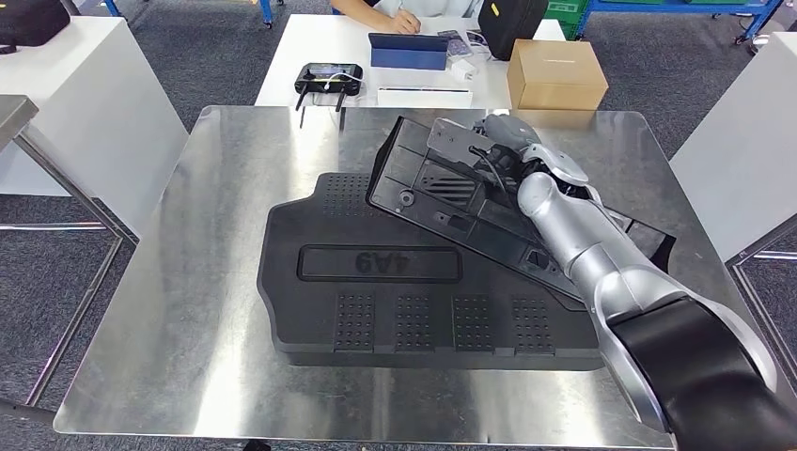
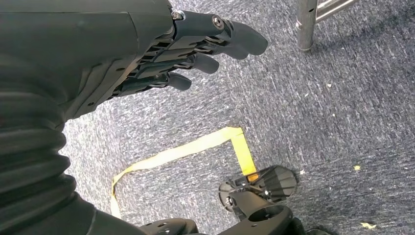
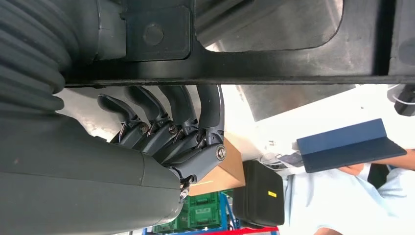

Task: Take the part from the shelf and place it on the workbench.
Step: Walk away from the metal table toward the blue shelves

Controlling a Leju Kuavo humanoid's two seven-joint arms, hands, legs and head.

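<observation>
Two black parts share the steel bench (image 1: 216, 310), and the flat mat (image 1: 376, 282) with raised lettering is my landmark for everything that follows. Nearest me, my right arm reaches out over the mat's right-hand edge. Beyond it my right hand (image 1: 512, 150) grasps the part (image 1: 442, 193), a ribbed black panel: in the right wrist view my fingers (image 3: 161, 117) hook over its rim bar from one side, so I hold it by an edge, not by its middle. The part sits tilted, its near edge lying on the mat's far right corner and its far edge raised toward the back of the bench.

My left hand (image 2: 195, 44) hangs at my side over the carpet, fingers loosely apart, holding nothing.

To finish this well, I judge I should lower the raised edge slowly, letting the resting edge act as a hinge, and only uncurl my fingers once the part bears its own weight. I cannot tell whether it is meant to lie on the mat or on bare steel beside it; if on steel, I should carry it clear of the mat first. A hooked grip can catch on release, so I would draw the fingers straight back.

Farther off than the mat, a cardboard box (image 1: 556, 73) and a controller (image 1: 327, 80) sit on a white table.
</observation>
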